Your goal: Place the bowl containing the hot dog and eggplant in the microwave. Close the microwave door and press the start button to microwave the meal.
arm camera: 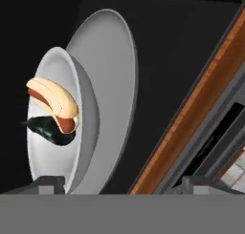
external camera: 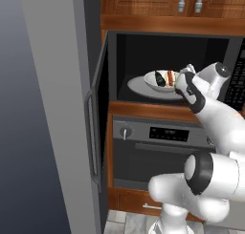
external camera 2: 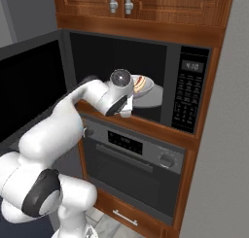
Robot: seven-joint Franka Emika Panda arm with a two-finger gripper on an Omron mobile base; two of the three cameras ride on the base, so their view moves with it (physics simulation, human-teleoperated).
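Bowl (arm camera: 52,128) with hot dog (arm camera: 52,104) and eggplant (arm camera: 50,130) resting on the turntable plate (arm camera: 112,85) inside the microwave (external camera: 229,47), toward its near edge; hand (arm camera: 119,183) spread wide, holding nothing, just beside the bowl's rim. Could catch that rim while backing out and drag the bowl off-centre, or meet the open microwave door (external camera: 98,118) at left on the way round. Keypad display (external camera 2: 193,66) digits too blurred to read.

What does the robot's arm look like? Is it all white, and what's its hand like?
Mostly white. The arm is built from fat, smooth, rounded white tubes, joined by dark black-grey bands and round caps at each joint. At its end sits a gripper with two small, dark, blocky finger tips. No cables, stickers or writing show on it.
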